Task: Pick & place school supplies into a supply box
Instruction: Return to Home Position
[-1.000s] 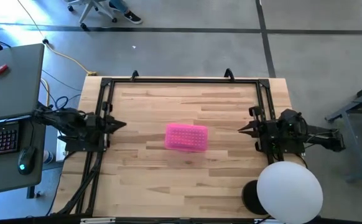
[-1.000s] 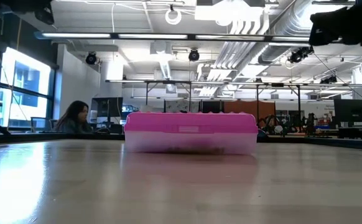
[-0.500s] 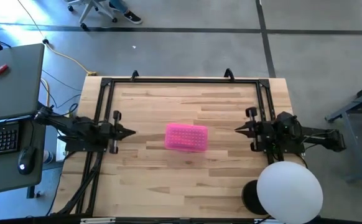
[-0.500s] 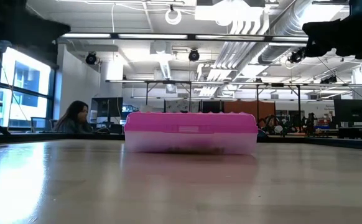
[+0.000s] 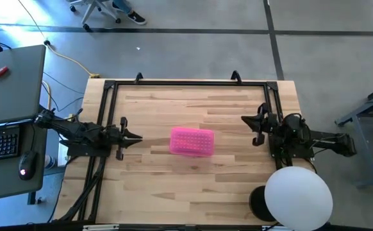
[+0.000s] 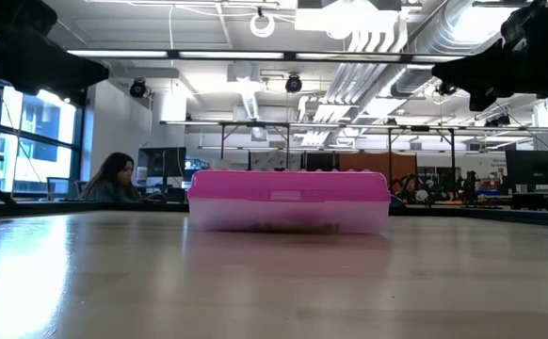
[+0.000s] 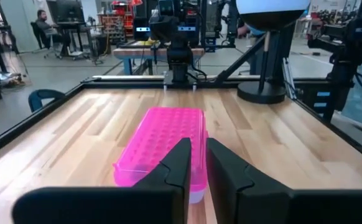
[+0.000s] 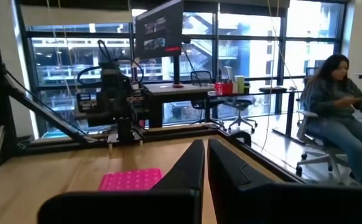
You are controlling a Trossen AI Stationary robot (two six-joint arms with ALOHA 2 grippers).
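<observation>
Low view: supply box (image 6: 288, 200) seemingly filled.

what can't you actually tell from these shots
- Contents of the clear plastic box with the bright pink lid: the low view shows only a dark blur through its wall; in the high view the lid covers them.
- Box's near corner, left wrist view: behind the part-open left gripper, left of the box.
- Box's one end, right wrist view: behind the shut right gripper, right of it.

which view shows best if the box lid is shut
The low view: the supply box sits side-on, pink lid flat on the clear base. The high view shows only the lid's top; both wrist views see it slantwise, partly hidden.
</observation>
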